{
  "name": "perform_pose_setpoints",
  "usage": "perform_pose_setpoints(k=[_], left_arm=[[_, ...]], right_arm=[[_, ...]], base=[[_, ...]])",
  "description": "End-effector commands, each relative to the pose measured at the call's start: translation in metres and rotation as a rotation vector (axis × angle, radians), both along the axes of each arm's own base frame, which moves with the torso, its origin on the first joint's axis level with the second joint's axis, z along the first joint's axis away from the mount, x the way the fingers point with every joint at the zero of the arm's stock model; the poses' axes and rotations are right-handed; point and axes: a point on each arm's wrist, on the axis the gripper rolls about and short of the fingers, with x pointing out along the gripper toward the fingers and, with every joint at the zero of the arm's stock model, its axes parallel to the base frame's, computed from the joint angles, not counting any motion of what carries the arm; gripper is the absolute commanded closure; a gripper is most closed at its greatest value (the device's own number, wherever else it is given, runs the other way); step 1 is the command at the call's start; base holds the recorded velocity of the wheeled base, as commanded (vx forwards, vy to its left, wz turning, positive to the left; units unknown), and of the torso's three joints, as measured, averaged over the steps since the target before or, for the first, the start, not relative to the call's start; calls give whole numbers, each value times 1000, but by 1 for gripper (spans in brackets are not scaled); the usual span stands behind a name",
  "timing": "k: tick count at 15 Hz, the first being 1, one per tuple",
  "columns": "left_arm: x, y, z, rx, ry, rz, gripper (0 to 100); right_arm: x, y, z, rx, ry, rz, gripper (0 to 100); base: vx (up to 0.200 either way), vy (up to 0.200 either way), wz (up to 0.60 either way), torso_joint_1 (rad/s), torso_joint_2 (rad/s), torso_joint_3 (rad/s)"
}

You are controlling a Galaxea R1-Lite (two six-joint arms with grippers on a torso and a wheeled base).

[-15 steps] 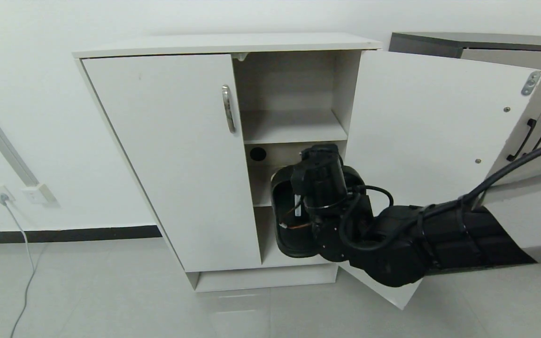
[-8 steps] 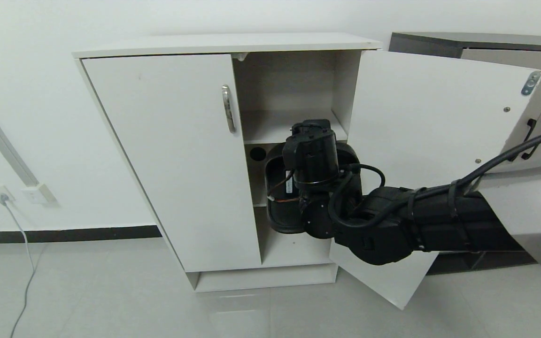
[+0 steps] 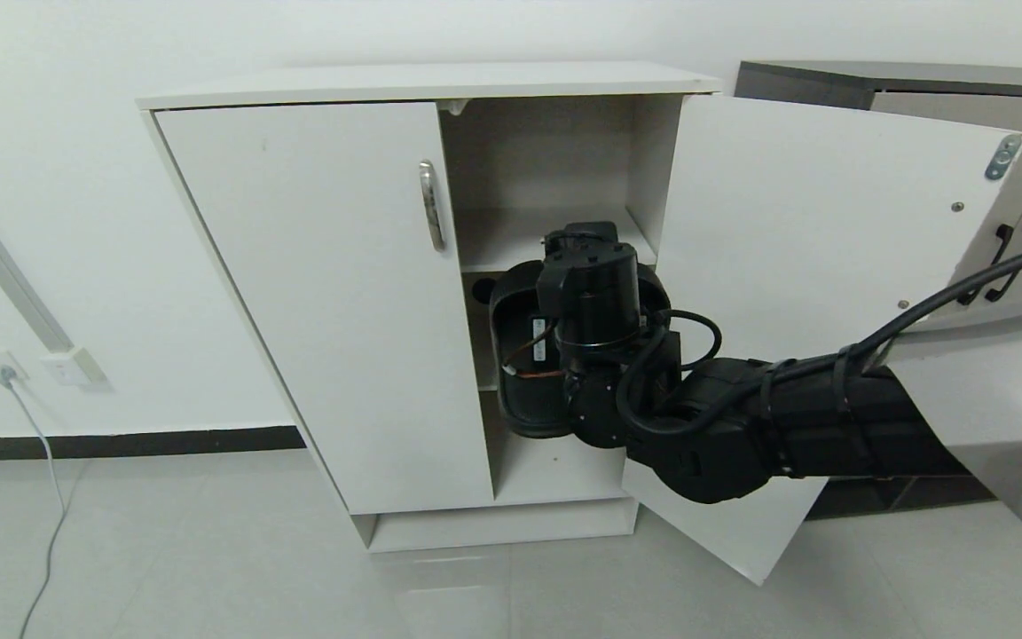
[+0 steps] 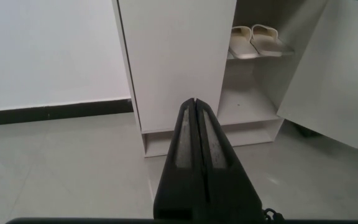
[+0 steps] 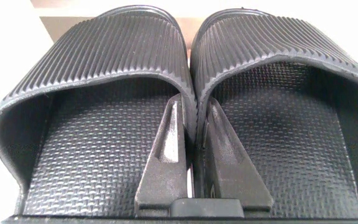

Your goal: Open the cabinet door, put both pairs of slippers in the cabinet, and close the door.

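A: How is the right gripper (image 5: 197, 146) set?

B: Its two fingers (image 5: 165, 155) stand nearly together, clamped on the pair of black ribbed rubber slippers (image 5: 185, 74). One finger sits inside each slipper, and the two adjoining side walls are pinched between them.

A: And where are those slippers relative to the white wooden cabinet (image 3: 422, 84)?

B: They hang at the mouth of its open right half, tilted steeply with the toe ends up, level with the middle shelf (image 3: 555, 240) and the space under it. In the head view the black pair (image 3: 520, 355) shows just beside the inner edge of the closed left door (image 3: 316, 302). I cannot tell whether they are past the cabinet's front edge.

A: The left gripper (image 4: 194, 124)?

B: Its fingers are pressed flat together with nothing between them. It sits low in front of the cabinet, well apart from it and pointing at its base.

A: The other pair?

B: A pair of beige slippers (image 4: 257, 40) lies side by side on a shelf inside the cabinet's open half.

A: The doors?

B: The right door (image 3: 813, 266) is swung wide open. The left door's metal handle (image 3: 429, 206) is at its inner edge.

A: Around the cabinet?

B: A grey cupboard with black handles (image 3: 999, 257) stands beside it on the open door's side, and a wall socket with a cable (image 3: 5, 373) is on the other side.
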Motion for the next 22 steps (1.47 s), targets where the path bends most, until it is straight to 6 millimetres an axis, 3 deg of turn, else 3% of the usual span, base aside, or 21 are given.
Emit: perform_pose_setpoints(k=[1, 4, 22], left_arm=[[0, 0, 0, 0, 0, 0, 100], [0, 0, 0, 0, 0, 0, 100], [0, 0, 0, -3, 0, 0, 100]], right_arm=[[0, 0, 1, 2, -2, 3, 100], [-1, -1, 3, 4, -4, 3, 100], [-8, 1, 1, -2, 3, 15, 100]], base=[[0, 0, 0, 0, 0, 0], [0, 0, 0, 0, 0, 0], [189, 0, 0, 1, 2, 4]])
